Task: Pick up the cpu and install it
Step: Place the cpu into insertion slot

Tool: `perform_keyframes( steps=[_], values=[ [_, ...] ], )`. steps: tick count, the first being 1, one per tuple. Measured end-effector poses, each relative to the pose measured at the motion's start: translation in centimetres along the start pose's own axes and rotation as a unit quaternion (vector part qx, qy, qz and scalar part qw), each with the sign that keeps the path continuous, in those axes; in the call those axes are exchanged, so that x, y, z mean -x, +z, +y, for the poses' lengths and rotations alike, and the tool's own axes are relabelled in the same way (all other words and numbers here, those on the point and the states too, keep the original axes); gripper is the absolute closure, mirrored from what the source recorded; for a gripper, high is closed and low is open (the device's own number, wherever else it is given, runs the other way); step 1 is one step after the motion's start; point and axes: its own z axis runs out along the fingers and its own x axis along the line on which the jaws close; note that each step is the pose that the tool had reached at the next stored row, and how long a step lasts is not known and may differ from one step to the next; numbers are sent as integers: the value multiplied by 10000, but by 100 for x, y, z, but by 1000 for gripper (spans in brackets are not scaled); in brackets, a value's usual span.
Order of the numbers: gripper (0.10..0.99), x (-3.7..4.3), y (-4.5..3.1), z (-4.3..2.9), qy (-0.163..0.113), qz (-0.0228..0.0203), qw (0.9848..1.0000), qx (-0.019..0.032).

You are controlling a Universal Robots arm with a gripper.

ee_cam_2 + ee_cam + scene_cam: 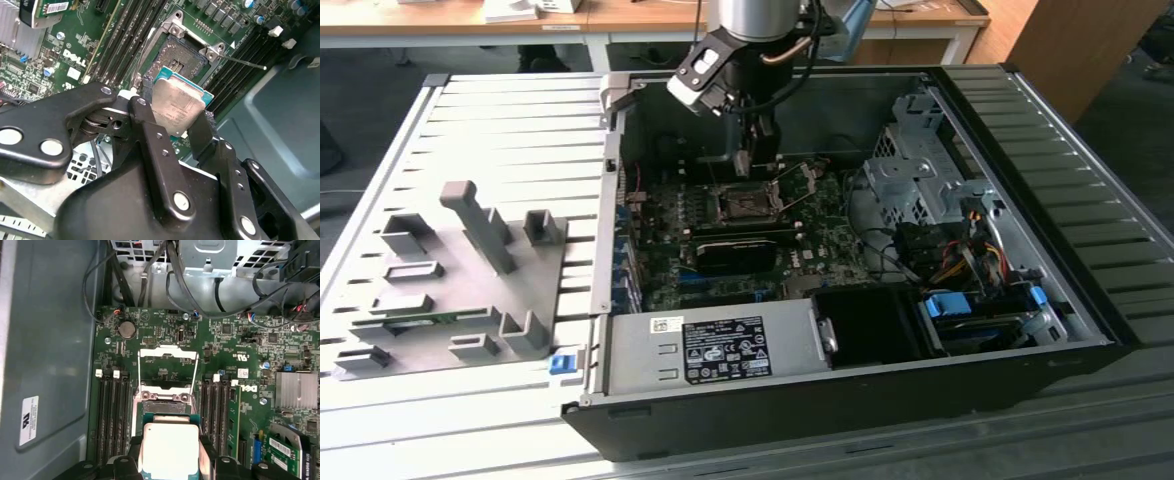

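Your hand (174,116) pinches the cpu (176,100) by opposite edges, top face clear, hovering over the open socket (176,61), seemingly to line it up.

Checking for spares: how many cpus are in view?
1: the cpu, clamped in the gripper above the motherboard, by the open socket. Others may be hidden.

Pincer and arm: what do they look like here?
The pincer is matte black, with two jointed link fingers studded with silver pins and screws. In the exterior view the arm is a silver-grey cylinder above a black wrist, with dark cables looping beside it.
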Motion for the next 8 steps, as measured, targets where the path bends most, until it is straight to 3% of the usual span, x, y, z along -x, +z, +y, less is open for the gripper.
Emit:
perform_keyframes(
  steps=[8],
  values=[
    [557,-3,111,-21,0,0,10000,0]
  ],
)
